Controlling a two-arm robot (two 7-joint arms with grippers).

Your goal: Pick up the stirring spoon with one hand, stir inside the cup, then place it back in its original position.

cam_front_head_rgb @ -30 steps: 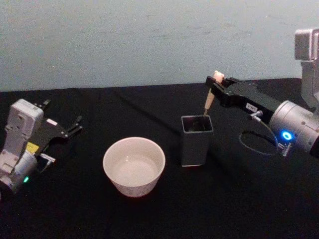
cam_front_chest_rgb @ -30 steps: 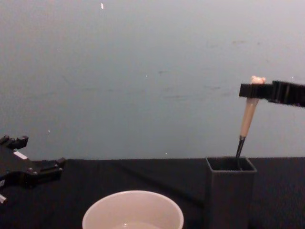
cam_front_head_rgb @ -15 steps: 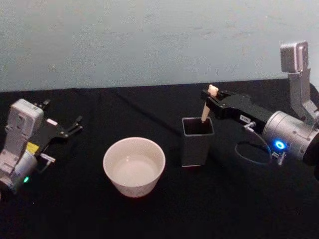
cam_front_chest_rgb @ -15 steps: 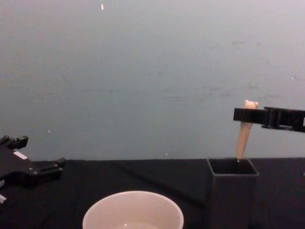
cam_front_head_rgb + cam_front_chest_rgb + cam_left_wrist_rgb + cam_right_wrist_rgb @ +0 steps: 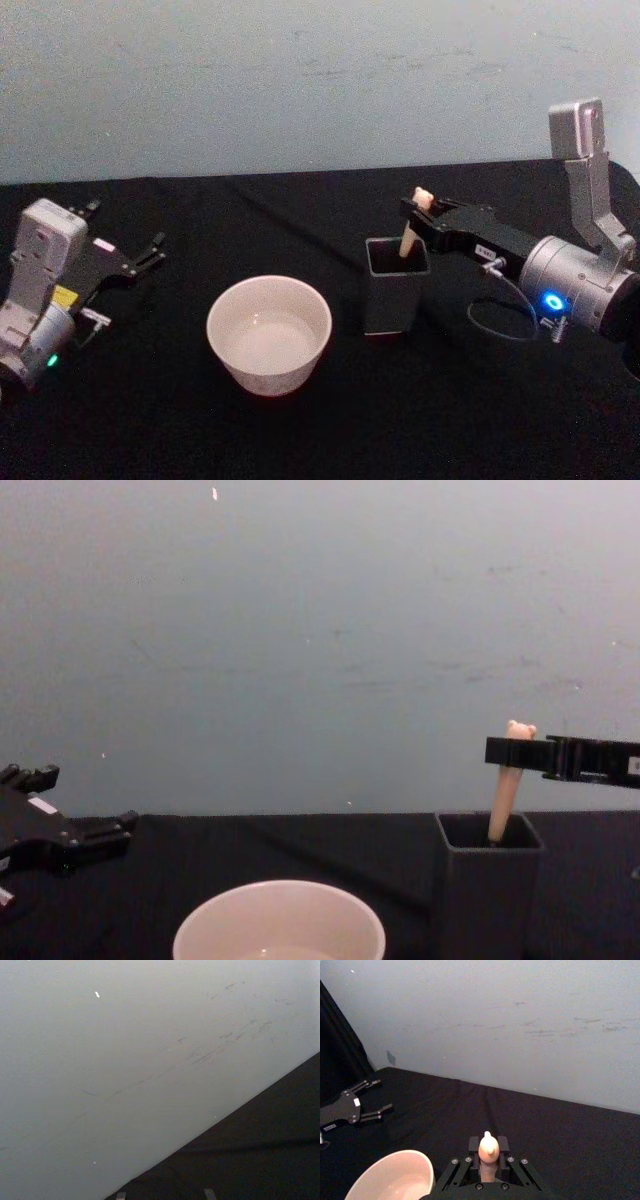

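The stirring spoon (image 5: pixel 409 231) stands tilted in the dark grey square holder (image 5: pixel 393 286), its bowl hidden inside; only the beige handle and bear head (image 5: pixel 518 730) stick out. My right gripper (image 5: pixel 416 208) is shut on the top of the handle, just above the holder (image 5: pixel 488 885). In the right wrist view the bear head (image 5: pixel 488 1147) sits between the jaws of the right gripper (image 5: pixel 488 1152). The cream-white cup (image 5: pixel 268 332) rests left of the holder. My left gripper (image 5: pixel 120 240) lies parked at the far left, fingers apart, and appears again as the left gripper (image 5: pixel 70 808).
A black cloth (image 5: pixel 300 430) covers the table, with a pale blue wall (image 5: pixel 300 80) behind it. The cup (image 5: pixel 279 920) stands between the parked left arm and the holder. A thin cable (image 5: pixel 500 310) loops below my right arm.
My right gripper has gone down with the spoon, sinking it deeper into the holder until only the handle shows. The left arm stayed still.
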